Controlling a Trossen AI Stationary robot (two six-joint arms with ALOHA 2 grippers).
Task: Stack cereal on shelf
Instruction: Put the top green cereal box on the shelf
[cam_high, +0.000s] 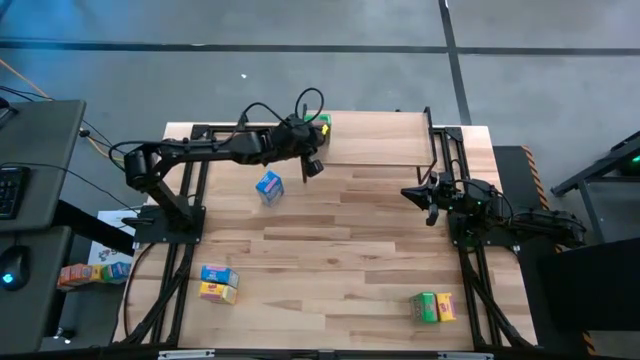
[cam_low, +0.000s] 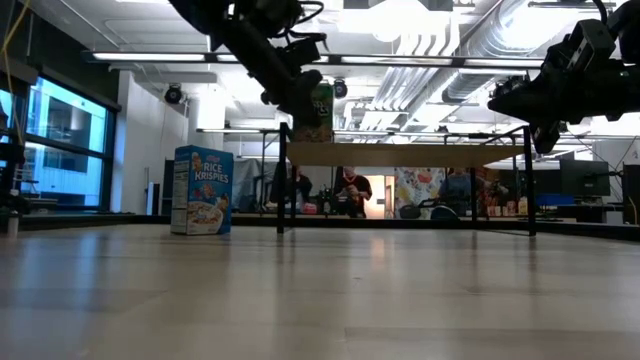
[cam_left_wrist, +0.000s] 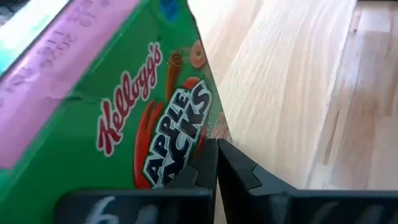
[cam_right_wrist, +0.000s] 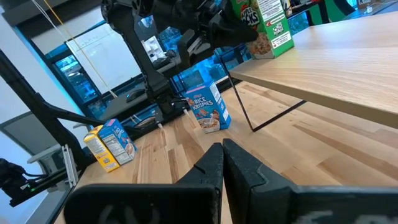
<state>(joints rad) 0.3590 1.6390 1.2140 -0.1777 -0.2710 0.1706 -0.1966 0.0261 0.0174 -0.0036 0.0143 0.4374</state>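
A green Apple Jacks cereal box stands upright on the shelf, at the board's left end near the front edge. My left gripper is shut and hovers over that end, right beside the box's printed front. A blue Rice Krispies box stands on the table, left of the shelf's legs. My right gripper is shut and waits in the air by the shelf's right end, touching nothing. My left gripper's shut fingers lie level alongside the lower printed front of the green box, which stands on the shelf board. Whether the finger's outer side touches the box, I cannot tell.
A blue and a yellow box lie together at the table's near left. A green and a yellow box lie at the near right. The rest of the shelf board is bare. People stand in the room behind the table.
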